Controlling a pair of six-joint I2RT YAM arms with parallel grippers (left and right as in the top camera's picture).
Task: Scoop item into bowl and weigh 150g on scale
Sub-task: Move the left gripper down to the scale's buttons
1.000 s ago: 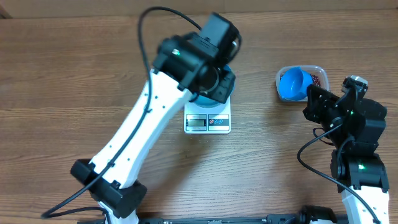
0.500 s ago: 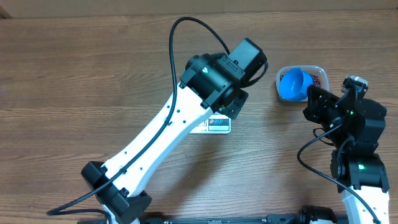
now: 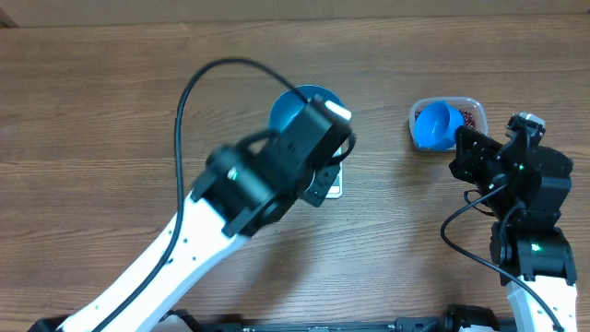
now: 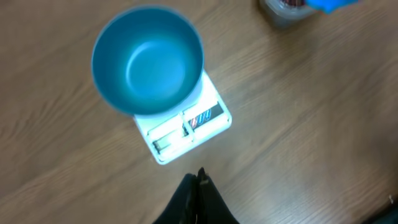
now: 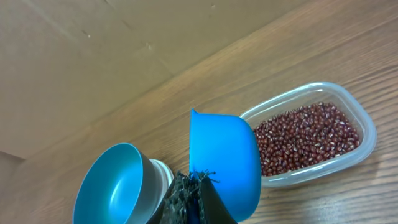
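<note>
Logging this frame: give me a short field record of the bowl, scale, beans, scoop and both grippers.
bowl: teal, empty, standing on the scale
scale: white, on the table, display edge showing past the bowl
beans: all in the clear tub, none in the bowl
scoop: blue, tilted at one end of the clear tub
left gripper: shut, holding nothing, above the table in front of the scale
right gripper: shut, apparently on the scoop's handle
stage: nothing scooped into the bowl yet
</note>
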